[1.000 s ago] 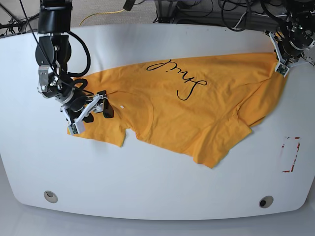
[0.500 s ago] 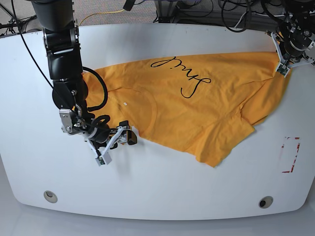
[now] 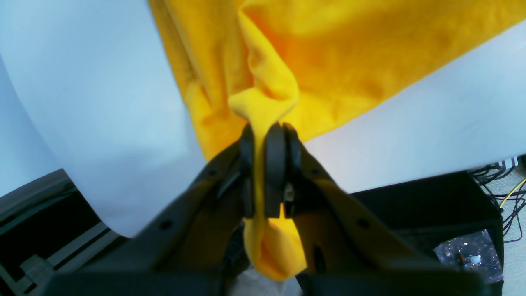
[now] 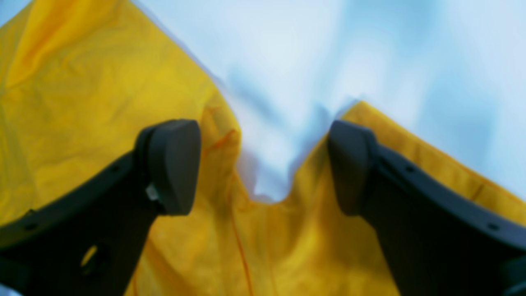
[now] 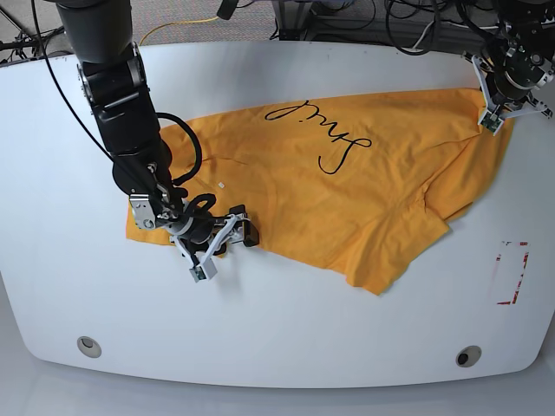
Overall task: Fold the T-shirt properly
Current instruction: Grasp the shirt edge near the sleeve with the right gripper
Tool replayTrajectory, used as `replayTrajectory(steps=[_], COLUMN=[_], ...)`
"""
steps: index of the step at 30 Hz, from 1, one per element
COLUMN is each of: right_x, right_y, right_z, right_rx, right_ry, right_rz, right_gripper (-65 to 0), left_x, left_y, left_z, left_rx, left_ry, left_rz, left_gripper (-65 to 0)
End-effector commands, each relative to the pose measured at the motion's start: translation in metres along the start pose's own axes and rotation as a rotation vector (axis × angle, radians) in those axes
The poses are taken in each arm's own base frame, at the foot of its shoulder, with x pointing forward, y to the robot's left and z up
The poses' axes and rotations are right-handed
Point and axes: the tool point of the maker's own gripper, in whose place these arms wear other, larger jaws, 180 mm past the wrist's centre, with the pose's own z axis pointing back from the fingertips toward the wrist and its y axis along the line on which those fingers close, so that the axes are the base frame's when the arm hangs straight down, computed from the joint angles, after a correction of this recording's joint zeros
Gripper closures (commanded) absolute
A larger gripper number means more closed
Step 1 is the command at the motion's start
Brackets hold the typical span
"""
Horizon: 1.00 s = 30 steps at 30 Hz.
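Over the last second the right hand (image 5: 221, 250), wide open and holding nothing, has swung from the sleeve toward the T-shirt's (image 5: 347, 191) near edge by the collar. The T-shirt lies spread but rumpled across the counter (image 5: 277, 329). The left hand (image 3: 265, 135) stays pinched shut on a far corner of the T-shirt, so folding has probably barely begun.

— What's in front of you?

— My T-shirt (image 5: 347, 186), orange-yellow, spread mostly flat and slanted across the white table (image 5: 277, 329), black cursive script facing up.

— Any folds?

— One sleeve is doubled over along the near edge, one far corner is bunched and lifted, and there's a notch where a sleeve meets the body.
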Motion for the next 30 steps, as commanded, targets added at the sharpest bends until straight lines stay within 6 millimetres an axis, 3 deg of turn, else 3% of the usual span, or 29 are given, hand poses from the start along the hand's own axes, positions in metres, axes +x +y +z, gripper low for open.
replayTrajectory(steps=[1, 8, 16, 25, 30], right_x=[0.012, 0.025, 0.036, 0.037, 0.035], right_y=[0.005, 0.029, 0.040, 0.042, 0.056], right_z=[-0.001, -0.003, -0.002, -0.002, -0.008], right_rx=[0.014, 0.056, 0.076, 0.081, 0.105], right_ry=[-0.008, -0.035, -0.061, -0.049, -0.049], right_rz=[0.013, 0.036, 0.054, 0.056, 0.054], right_gripper=[-46.6, -46.6, -46.6, -46.6, -46.6], left_x=[0.004, 0.006, 0.007, 0.005, 0.001], left_y=[0.007, 0.003, -0.001, -0.001, -0.001], left_z=[0.004, 0.003, 0.002, 0.000, -0.004], left_rx=[0.023, 0.010, 0.000, -0.004, -0.011], left_ry=[-0.014, -0.018, -0.017, -0.012, 0.001], left_rz=[-0.009, -0.018, -0.025, -0.021, -0.013], left_gripper=[0.0, 0.0, 0.0, 0.0, 0.0])
